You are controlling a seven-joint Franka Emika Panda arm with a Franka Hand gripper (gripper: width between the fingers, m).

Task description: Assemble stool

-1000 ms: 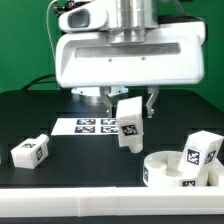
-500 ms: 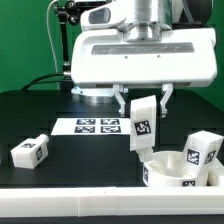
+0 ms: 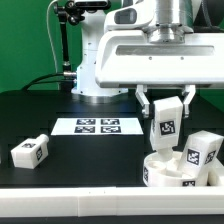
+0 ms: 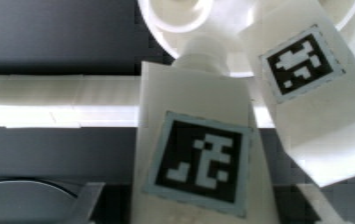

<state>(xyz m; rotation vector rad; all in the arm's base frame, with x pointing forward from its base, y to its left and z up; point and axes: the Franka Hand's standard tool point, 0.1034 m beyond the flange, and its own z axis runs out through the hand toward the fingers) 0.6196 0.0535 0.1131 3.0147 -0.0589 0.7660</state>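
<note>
**Seat** point(image 3: 158, 172): white ring, near side of the tabletop point(image 3: 60, 105), at the exterior view's right.
Contents: one leg point(image 3: 203, 152), tagged and leaning at the ring's right side. Whether it sits in a socket is unclear.

**Held leg** point(image 3: 165, 127): upright, tag facing the camera, clamped between the fingers of the tool point(image 3: 166, 106), just above the seat's far rim.

**Loose leg** point(image 3: 30, 151): lying on the tabletop at the exterior view's left, well apart from the seat.

**Marker board** point(image 3: 98, 126): flat, farther back, centre.
</note>
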